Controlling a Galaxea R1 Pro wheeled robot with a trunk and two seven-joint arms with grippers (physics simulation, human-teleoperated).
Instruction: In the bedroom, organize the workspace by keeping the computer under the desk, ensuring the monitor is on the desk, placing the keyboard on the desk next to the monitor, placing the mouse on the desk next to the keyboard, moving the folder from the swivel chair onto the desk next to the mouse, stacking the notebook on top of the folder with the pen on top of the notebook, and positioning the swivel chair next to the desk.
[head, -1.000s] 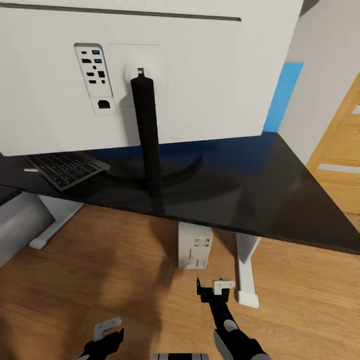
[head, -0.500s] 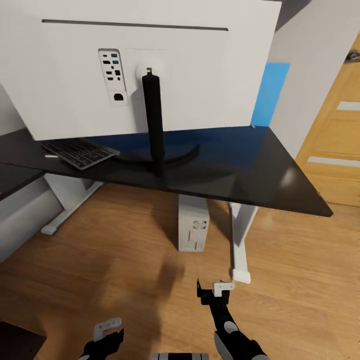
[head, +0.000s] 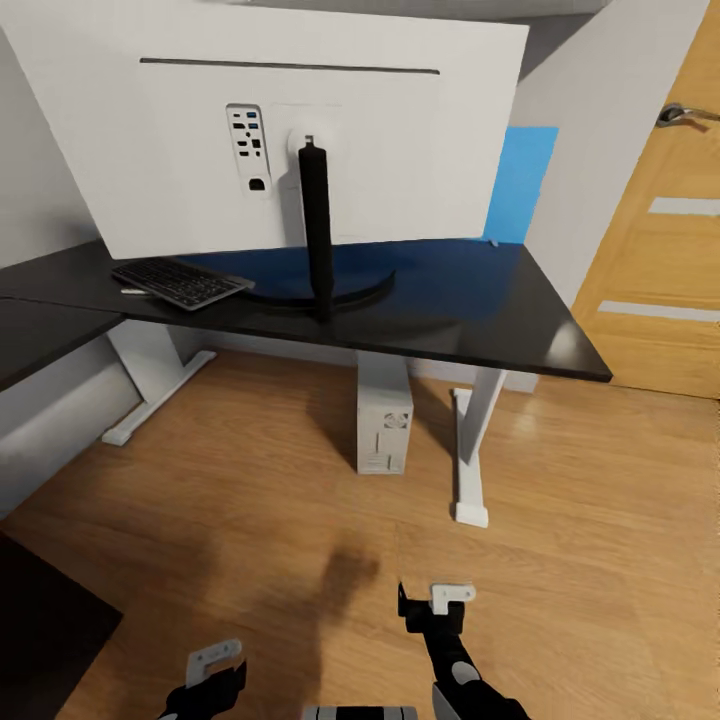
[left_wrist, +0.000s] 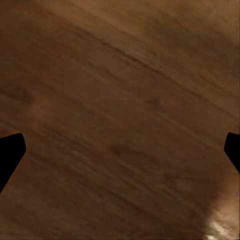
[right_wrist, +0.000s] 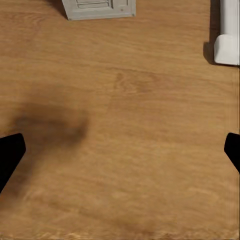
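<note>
The monitor (head: 180, 150) stands on the glossy black desk (head: 470, 310) with its white back and slim black stand (head: 320, 235) facing me. The black keyboard (head: 180, 282) lies on the desk by the stand's foot. The computer (head: 384, 425), a pale tower, stands on the floor under the desk. Low in the head view, my left gripper (head: 215, 665) and right gripper (head: 437, 605) hang over bare wooden floor. Both are open and empty: the left gripper (left_wrist: 120, 155) and right gripper (right_wrist: 120, 155) have their fingertips spread wide. The folder, notebook and swivel chair are out of view.
A bright blue rectangle (head: 520, 185) stands against the wall behind the monitor; I cannot tell what it is. A wooden door (head: 660, 230) is at the right. White desk legs (head: 470, 450) reach the floor. A dark shape (head: 40, 630) sits at lower left.
The whole head view has pulled back from the desk, so the desk, monitor and computer look smaller and farther. Both grippers hold the same pose and stay open.
</note>
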